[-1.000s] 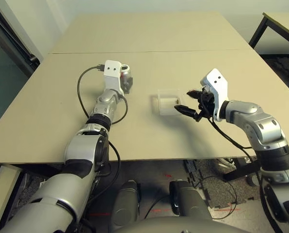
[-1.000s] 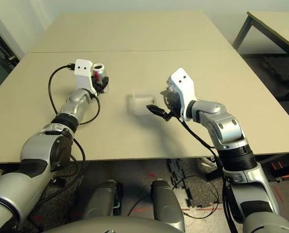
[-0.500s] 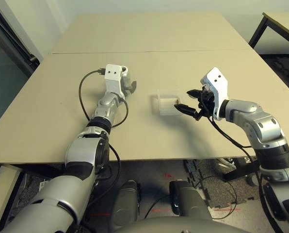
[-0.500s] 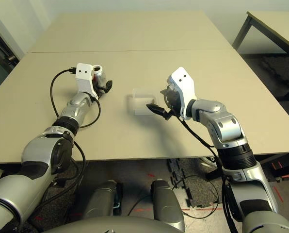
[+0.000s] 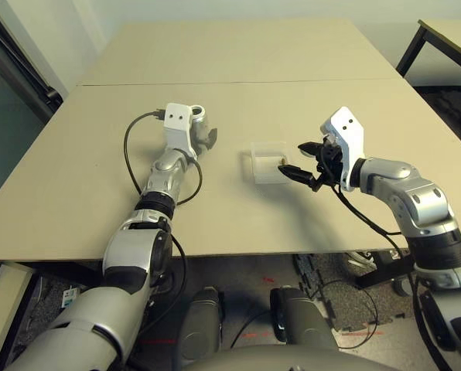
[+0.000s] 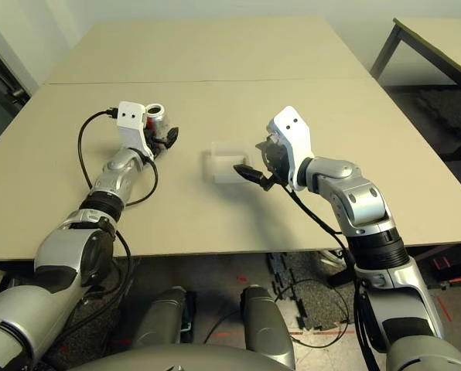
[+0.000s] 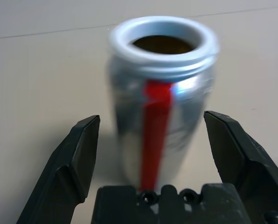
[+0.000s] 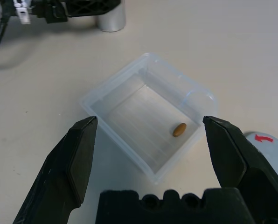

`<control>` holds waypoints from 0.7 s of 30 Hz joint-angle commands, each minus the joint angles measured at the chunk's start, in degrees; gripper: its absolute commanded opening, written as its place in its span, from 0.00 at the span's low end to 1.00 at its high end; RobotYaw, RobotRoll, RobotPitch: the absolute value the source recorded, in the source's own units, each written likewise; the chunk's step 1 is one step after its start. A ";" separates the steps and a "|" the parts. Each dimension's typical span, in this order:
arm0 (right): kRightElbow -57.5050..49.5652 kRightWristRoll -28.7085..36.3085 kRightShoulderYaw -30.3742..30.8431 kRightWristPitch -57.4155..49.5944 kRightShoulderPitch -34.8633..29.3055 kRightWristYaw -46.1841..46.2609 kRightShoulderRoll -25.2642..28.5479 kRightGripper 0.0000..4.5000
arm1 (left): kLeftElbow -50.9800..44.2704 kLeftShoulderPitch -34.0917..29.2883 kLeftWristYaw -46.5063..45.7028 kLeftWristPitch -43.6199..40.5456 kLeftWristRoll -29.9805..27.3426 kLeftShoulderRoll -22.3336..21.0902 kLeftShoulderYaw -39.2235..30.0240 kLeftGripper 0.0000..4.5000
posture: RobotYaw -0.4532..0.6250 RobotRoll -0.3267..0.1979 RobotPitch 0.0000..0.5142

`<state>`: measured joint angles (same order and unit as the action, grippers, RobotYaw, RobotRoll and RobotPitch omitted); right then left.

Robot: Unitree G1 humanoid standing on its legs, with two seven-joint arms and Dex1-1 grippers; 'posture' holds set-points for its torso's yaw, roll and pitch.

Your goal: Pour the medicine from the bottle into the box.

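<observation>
While the left gripper brackets the bottle with its jaws spread wide and clear of both sides, the bottle stands upright and uncapped on the table, its red stripe facing the wrist camera and its dark mouth open. At centre, the box rests flat on the table; the medicine, a single brownish pill, lies on the box floor near one wall. Poised just beside the box on the robot's right, the right gripper has its jaws wide apart and holds nothing. A round grey cap with a red mark lies just beside the box, close to one black finger.
</observation>
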<state>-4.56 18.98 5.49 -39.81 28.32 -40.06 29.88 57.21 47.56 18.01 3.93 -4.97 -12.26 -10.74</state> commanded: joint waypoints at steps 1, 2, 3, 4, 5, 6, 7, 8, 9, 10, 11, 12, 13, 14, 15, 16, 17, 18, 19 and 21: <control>-1.38 0.97 -1.67 -0.95 -0.01 0.00 0.18 1.00 | -7.07 -3.80 0.42 -3.42 -1.94 -0.19 -0.35 0.99 | 0.42 0.62 0.18; -1.79 1.20 -1.92 -1.16 -0.22 0.08 0.26 1.00 | -9.78 -5.27 0.39 -4.60 -2.34 -0.17 -0.32 0.99 | 0.42 0.62 0.18; -2.05 1.33 -2.05 -1.28 -0.36 0.13 0.32 1.00 | -11.79 -6.30 0.33 -5.56 -2.61 -0.14 -0.23 0.99 | 0.42 0.62 0.18; -2.78 1.64 -2.43 -1.71 -0.69 0.33 0.38 1.00 | -16.15 -8.52 0.33 -7.62 -3.16 -0.07 -0.06 0.99 | 0.42 0.62 0.18; -3.33 1.83 -2.72 -2.06 -0.94 0.46 0.40 1.00 | -19.51 -10.16 0.26 -9.34 -3.57 0.00 0.10 0.99 | 0.42 0.62 0.18; -4.17 2.12 -3.19 -2.60 -1.31 0.62 0.47 1.00 | -23.35 -12.10 0.31 -11.36 -4.06 -0.04 0.23 0.99 | 0.42 0.62 0.19; -5.02 2.47 -3.70 -3.18 -1.69 0.80 0.54 1.00 | -26.94 -13.87 0.30 -13.27 -4.52 -0.12 0.34 0.99 | 0.42 0.62 0.19; -6.16 3.03 -4.46 -3.96 -2.31 1.08 0.71 1.00 | -31.28 -16.01 0.33 -15.82 -5.17 -0.38 0.36 0.99 | 0.43 0.62 0.20; -7.28 3.54 -5.19 -4.69 -3.00 1.35 0.94 1.00 | -35.57 -18.08 0.34 -18.36 -5.84 -0.65 0.35 0.99 | 0.43 0.62 0.20; -8.23 3.97 -5.78 -5.32 -3.61 1.59 1.16 1.00 | -39.13 -19.73 0.33 -20.58 -6.41 -0.90 0.35 0.99 | 0.43 0.62 0.20; -9.14 4.42 -6.47 -5.98 -4.31 1.96 1.30 1.00 | -42.47 -21.30 0.42 -22.73 -7.00 -1.21 0.35 0.99 | 0.43 0.62 0.21; -9.88 4.78 -7.03 -6.54 -4.90 2.27 1.42 1.00 | -45.03 -22.48 0.40 -24.41 -7.50 -1.48 0.30 0.99 | 0.43 0.62 0.21; -10.58 5.12 -7.55 -7.04 -5.49 2.53 1.57 1.00 | -47.25 -23.45 0.31 -26.00 -7.97 -1.74 0.17 0.99 | 0.43 0.62 0.21; -11.43 5.55 -8.29 -7.67 -6.23 2.88 1.68 1.00 | -49.23 -24.29 0.28 -27.40 -8.50 -2.13 -0.14 0.99 | 0.44 0.62 0.21; -12.17 5.98 -8.96 -8.23 -6.86 3.26 1.78 1.00 | -50.82 -24.89 0.15 -28.62 -9.02 -2.51 -0.51 0.99 | 0.44 0.62 0.21; -13.06 6.47 -10.00 -8.86 -7.68 3.87 1.84 1.00 | -52.27 -25.42 -0.08 -29.67 -9.63 -3.06 -1.22 0.99 | 0.44 0.62 0.22; -14.03 6.94 -11.36 -9.46 -8.63 4.65 1.82 1.00 | -53.47 -25.83 -0.34 -30.46 -10.26 -3.74 -2.21 0.99 | 0.44 0.62 0.22; -14.87 7.33 -12.70 -9.95 -9.47 5.50 1.75 1.00 | -54.40 -26.15 -0.56 -31.05 -10.77 -4.36 -3.10 0.99 | 0.44 0.62 0.22; -15.52 7.53 -14.09 -10.25 -10.17 6.65 1.46 1.00 | -55.00 -26.35 -0.70 -31.39 -11.14 -4.95 -3.87 0.99 | 0.44 0.62 0.22; -15.92 7.19 -17.86 -9.98 -11.20 10.53 0.11 1.00 | -54.93 -26.57 -1.02 -31.46 -11.77 -6.30 -5.64 0.99 | 0.45 0.62 0.23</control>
<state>-19.15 25.77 -9.12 -49.35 17.87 -32.32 30.64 2.84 21.74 17.44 -26.63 -15.79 -17.66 -14.94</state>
